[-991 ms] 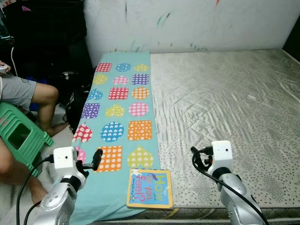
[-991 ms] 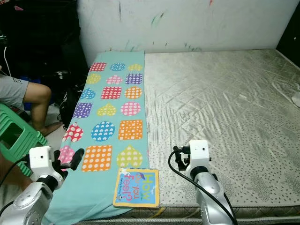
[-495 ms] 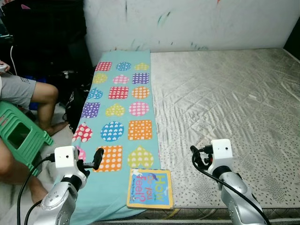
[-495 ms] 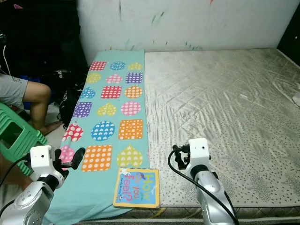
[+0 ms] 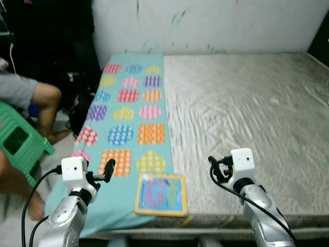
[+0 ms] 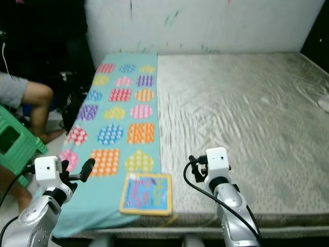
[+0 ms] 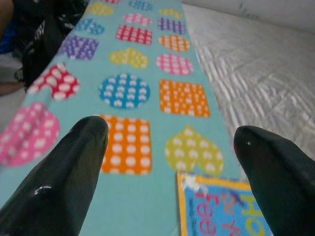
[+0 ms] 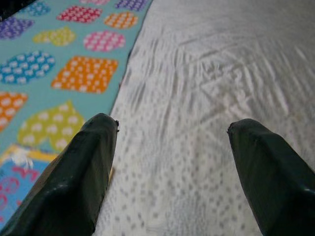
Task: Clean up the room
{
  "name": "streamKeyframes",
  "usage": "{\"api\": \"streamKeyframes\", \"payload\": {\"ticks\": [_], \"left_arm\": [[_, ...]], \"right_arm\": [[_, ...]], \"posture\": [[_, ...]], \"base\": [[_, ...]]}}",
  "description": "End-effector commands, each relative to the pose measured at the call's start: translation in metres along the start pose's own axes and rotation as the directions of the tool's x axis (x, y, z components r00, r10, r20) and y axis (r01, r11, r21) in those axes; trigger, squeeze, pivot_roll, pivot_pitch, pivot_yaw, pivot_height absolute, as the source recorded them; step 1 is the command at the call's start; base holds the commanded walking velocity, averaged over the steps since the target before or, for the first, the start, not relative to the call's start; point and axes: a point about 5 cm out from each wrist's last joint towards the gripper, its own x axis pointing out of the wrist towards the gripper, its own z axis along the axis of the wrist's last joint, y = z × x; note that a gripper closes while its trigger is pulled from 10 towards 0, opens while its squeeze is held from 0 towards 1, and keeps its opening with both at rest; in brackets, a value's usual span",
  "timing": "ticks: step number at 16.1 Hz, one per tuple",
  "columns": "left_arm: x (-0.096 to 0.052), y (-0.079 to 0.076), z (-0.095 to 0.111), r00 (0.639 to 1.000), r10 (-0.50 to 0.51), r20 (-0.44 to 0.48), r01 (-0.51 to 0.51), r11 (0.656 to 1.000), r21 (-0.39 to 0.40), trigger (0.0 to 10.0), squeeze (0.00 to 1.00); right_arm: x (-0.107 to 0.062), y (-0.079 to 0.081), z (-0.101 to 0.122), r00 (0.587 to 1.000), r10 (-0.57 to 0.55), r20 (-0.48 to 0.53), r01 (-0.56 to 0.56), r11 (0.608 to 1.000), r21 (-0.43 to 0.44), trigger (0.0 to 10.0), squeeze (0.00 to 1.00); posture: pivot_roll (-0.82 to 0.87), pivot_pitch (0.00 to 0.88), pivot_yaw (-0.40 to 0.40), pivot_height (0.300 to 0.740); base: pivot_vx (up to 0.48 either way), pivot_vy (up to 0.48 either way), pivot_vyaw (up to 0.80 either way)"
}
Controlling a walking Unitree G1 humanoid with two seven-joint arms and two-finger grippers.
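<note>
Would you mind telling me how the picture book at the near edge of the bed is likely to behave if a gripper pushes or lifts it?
The picture book lies flat with thick, square-cut edges, so it is probably a stiff board book that should not flop. It rests on the teal patterned blanket, so a push may drag and wrinkle the cloth. Lying flush, it may be hard for the fingers to get under.

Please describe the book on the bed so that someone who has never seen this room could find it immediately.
Start from the large grey mattress and find the long turquoise cloth with dotted hearts, circles and squares along its left side. The book lies flat at the cloth's near end, by the mattress's front edge. It is the one stiff square thing there, blue with a yellow border and colourful letters.
</note>
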Motion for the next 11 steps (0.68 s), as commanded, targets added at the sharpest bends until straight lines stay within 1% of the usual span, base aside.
{"api": "streamKeyframes", "payload": {"ticks": [1,7,11], "left_arm": [[-0.0004,0.0018,-0.0023,1.0,0.015,-0.014,-0.015,1.0,0.006,10.0,0.0],[-0.0013,0.0062,0.0005,0.997,0.071,0.017,-0.071,0.997,0.007,10.0,0.0],[-0.0013,0.0078,0.0007,0.996,0.083,0.02,-0.083,0.996,0.007,10.0,0.0]], "right_arm": [[0.0005,0.0015,0.0016,1.0,0.013,0.004,-0.013,1.0,-0.005,10.0,0.0],[0.007,-0.0005,0.0032,1.0,0.014,0.008,-0.014,1.0,-0.025,10.0,0.0],[0.0084,-0.0006,0.0033,1.0,0.018,0.012,-0.017,0.999,-0.032,10.0,0.0]], "posture": [[-0.08,0.038,0.037,0.601],[-0.07,0.038,0.037,0.601],[-0.07,0.038,0.037,0.601]], "base": [[0.0,0.0,0.0],[0.0,0.0,0.0],[0.0,0.0,0.0]]}}
